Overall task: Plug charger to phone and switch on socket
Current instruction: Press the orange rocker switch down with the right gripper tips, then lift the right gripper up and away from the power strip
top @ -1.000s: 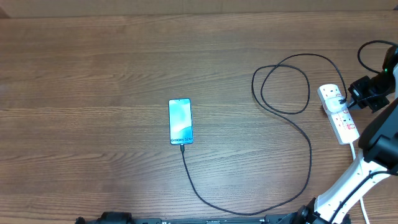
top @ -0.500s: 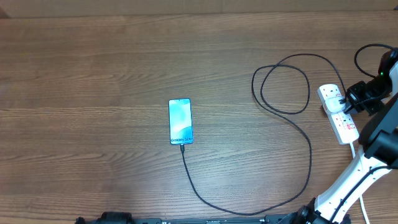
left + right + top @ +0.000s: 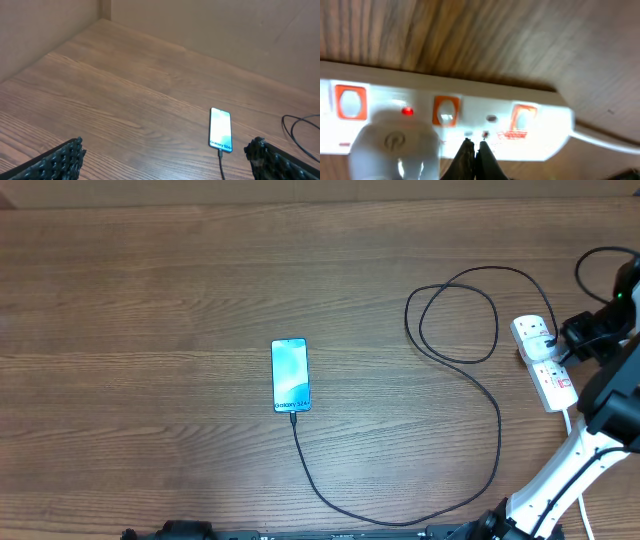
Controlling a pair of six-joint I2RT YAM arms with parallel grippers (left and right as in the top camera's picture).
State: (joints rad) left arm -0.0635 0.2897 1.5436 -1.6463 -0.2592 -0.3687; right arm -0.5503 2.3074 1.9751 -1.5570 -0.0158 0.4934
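Socket (image 3: 480, 111) blurred, cut off at left edge — charger (image 3: 220, 164) cropped at bottom and right edges

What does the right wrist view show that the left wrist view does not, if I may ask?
Only the right wrist view: the socket up close, with orange-framed switches, a small red light glowing, a white plug seated in it, the strip's white cord leaving rightward, and the right gripper shut, tips at the strip. Only the left wrist view: the phone, screen lit, the charger running from its lower edge, and the left gripper wide open. Both: the wooden table.
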